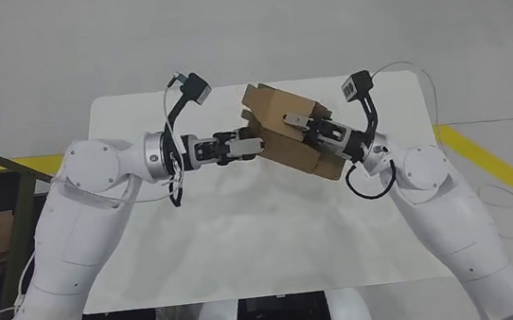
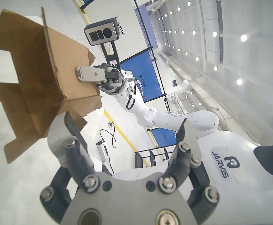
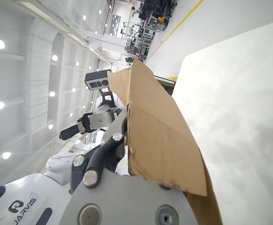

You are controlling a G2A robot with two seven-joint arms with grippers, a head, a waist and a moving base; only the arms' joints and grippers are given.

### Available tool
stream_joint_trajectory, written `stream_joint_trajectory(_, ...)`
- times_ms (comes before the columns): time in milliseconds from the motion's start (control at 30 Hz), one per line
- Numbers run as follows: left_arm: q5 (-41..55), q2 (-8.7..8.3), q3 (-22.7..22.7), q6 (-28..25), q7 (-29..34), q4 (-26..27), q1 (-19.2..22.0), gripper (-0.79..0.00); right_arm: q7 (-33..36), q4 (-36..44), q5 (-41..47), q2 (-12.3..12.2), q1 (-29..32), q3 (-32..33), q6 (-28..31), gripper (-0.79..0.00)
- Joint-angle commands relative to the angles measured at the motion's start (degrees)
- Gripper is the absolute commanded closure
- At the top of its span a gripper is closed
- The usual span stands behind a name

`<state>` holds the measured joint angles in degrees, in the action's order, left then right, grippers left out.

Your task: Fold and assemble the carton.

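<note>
1. White tabletop in a bright, high-ceilinged hall is your work surface. The carton is over its far middle, tilted, and looks to be lifted off the surface rather than resting on it.
2. Your right claw is clamped on one side wall of the carton. One finger lies flat on the outside of the cardboard, and the other is hidden behind the wall. This claw alone carries the box.
3. Your left claw is spread wide and has hold of nothing. It sits right at the carton's near edge. From its own wrist view one finger is just beside a loose flap, but whether they touch cannot be told.
4. From the claws outward, the box body is already opened into a hollow shape, while the flaps at the open end hang free and unfolded.
5. Judged from that, you are in the flap-folding step, roughly mid-task: the body is squared up but no end is closed.
6. The next move calls for the right claw to hold the wall steady while the left claw presses or pinches the nearest flap and turns it inward along its crease.
7. Watch the single grip. A hard push from the left could twist the carton in the right claw or crush the wall.
</note>
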<state>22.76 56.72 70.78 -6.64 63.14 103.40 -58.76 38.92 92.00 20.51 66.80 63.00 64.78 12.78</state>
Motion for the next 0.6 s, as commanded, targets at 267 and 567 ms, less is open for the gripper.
stream_joint_trajectory(267,-0.97,0.28,-2.52,0.91,0.37,-0.72,0.86,-0.785,-1.99,2.15,0.46,0.27,0.79,0.34,-0.90,0.000)
stream_joint_trajectory(567,0.31,0.58,-3.71,1.53,0.80,-2.34,2.46,-0.785,-2.74,5.20,0.15,0.59,1.81,-0.59,-1.51,0.000)
